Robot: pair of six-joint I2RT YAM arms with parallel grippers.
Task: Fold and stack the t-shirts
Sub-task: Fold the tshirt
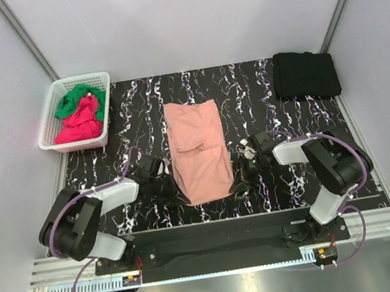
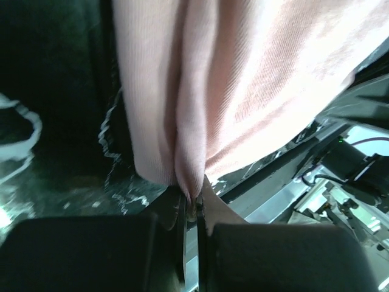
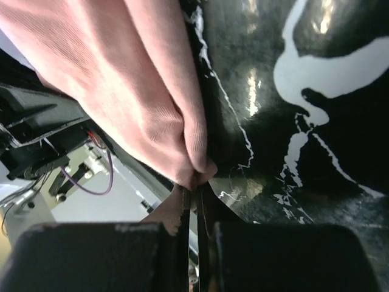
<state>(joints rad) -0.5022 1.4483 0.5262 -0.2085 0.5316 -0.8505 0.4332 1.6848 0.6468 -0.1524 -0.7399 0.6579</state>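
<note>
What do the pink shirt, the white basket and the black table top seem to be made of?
The salmon-pink t-shirt looks like soft, matte knit cloth, perhaps cotton: fine ribs show in the wrist views. The white latticed basket seems moulded plastic, from its regular holes. The black white-veined table top looks like glossy marble-patterned laminate or film; it reflects light.

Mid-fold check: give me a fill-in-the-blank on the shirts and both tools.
1. The left tool and right tool are both ___ on the pink t-shirt.
2. The green t-shirt and magenta-red t-shirt lie in the white ___.
3. The folded black t-shirt lies at the table's far ___ corner.
Missing: shut; basket; right.
</note>
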